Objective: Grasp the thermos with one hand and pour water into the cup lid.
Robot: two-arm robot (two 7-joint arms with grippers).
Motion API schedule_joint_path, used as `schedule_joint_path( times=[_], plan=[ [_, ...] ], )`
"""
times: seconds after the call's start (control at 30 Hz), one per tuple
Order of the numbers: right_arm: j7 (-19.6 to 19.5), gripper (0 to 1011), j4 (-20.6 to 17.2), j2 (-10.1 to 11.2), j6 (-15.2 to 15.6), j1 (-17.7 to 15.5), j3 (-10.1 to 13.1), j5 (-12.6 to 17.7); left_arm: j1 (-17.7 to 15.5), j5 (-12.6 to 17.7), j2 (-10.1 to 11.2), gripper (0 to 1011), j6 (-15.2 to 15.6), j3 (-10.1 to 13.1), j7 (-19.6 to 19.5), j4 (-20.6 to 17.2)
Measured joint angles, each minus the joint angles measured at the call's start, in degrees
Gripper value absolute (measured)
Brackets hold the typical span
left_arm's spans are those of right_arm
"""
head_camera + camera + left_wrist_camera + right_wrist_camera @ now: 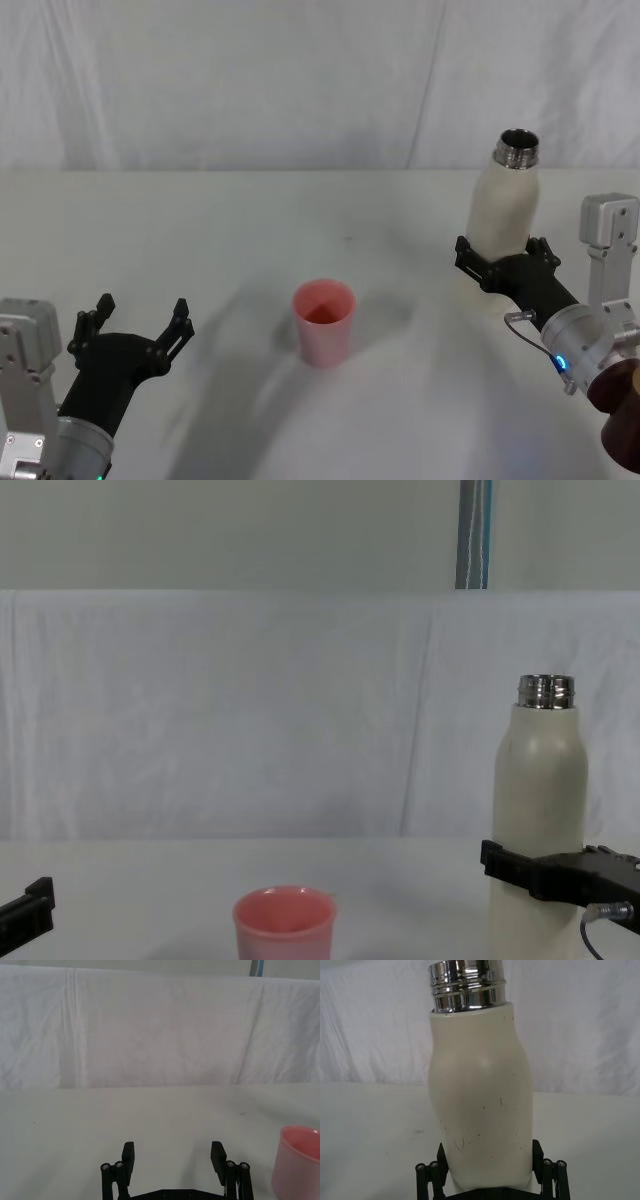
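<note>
The right gripper (pixel 503 262) has its black fingers (pixel 538 1157) pressed against both sides of the thermos (pixel 506 208), clamped low on the cream-white body. The thermos stands upright in this grip, its shiny steel neck (pixel 467 985) open at the top with no cap on it. In the chest view the bottle (pixel 539 810) rises well above the fingers that hold it. The cup lid (pixel 323 321), a small pink cup, stands upright on the white table (pixel 230 230) well to the left of the thermos, open side up. Farther left of the cup, the left gripper (pixel 138 322) hovers just above the table with its fingers spread wide apart, holding nothing. A white cloth (pixel 250 710) hangs behind the table.
</note>
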Motion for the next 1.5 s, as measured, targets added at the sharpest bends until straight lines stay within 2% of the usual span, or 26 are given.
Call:
schedule_joint_path(
  times=[0.43,1.23,1.5],
  plan=[
    [0.0,966,-0.3,0.1,0.1,-0.2,0.0,0.0,0.0,0.0,0.0,1001,0.0,0.0,0.0,0.0],
    [0.0,961,-0.4,0.1,0.2,-0.3,0.0,0.0,0.0,0.0,0.0,1001,0.0,0.0,0.0,0.0],
    [0.1,961,-2.5,0.8,0.5,-1.1,-0.3,-0.2,0.0,0.0,0.0,1001,0.0,0.0,0.0,0.0]
  ],
)
